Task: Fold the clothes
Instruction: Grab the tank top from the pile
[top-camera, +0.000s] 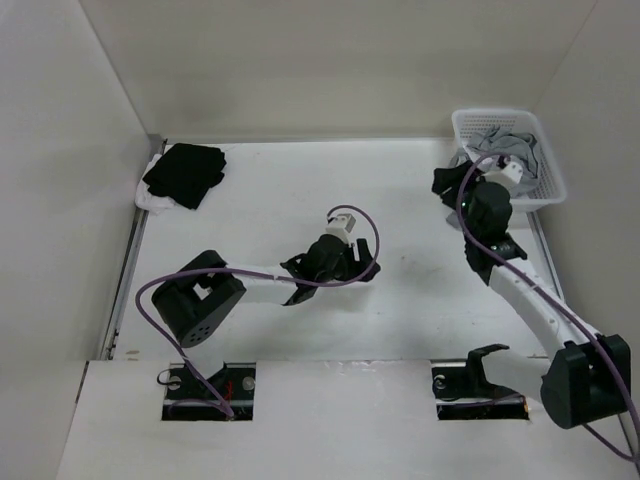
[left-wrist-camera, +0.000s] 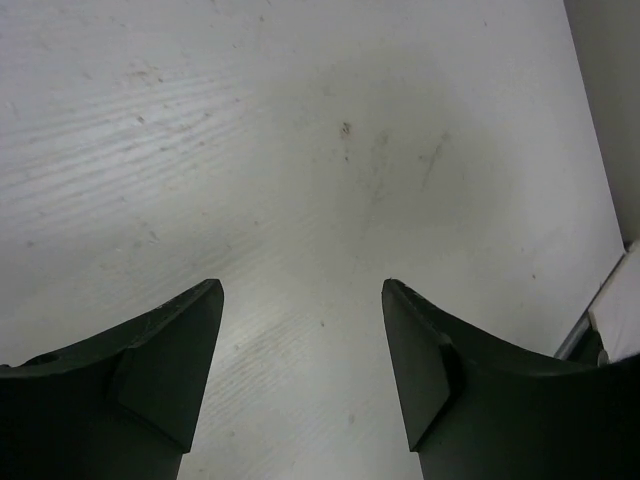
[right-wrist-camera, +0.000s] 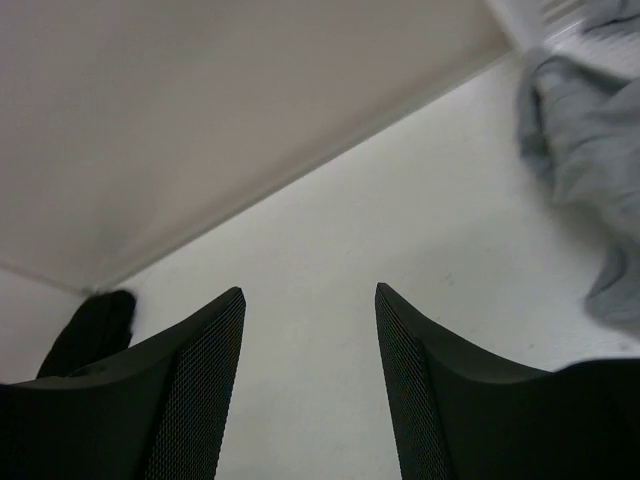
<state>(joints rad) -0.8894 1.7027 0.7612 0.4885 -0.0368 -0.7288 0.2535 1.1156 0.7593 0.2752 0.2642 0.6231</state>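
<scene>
The grey clothes (top-camera: 512, 146) lie bunched in the white basket (top-camera: 553, 192) at the far right, with some hanging over its edge. The right gripper (right-wrist-camera: 310, 295) is just beside the basket, jaws spread, holding nothing. The left gripper (left-wrist-camera: 300, 290) is over the middle of the table (top-camera: 260, 190), jaws spread wide. A black garment (top-camera: 185, 175) lies far left.

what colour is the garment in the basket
The garment is plain light grey, with no pattern; it shows best in the right wrist view.
</scene>
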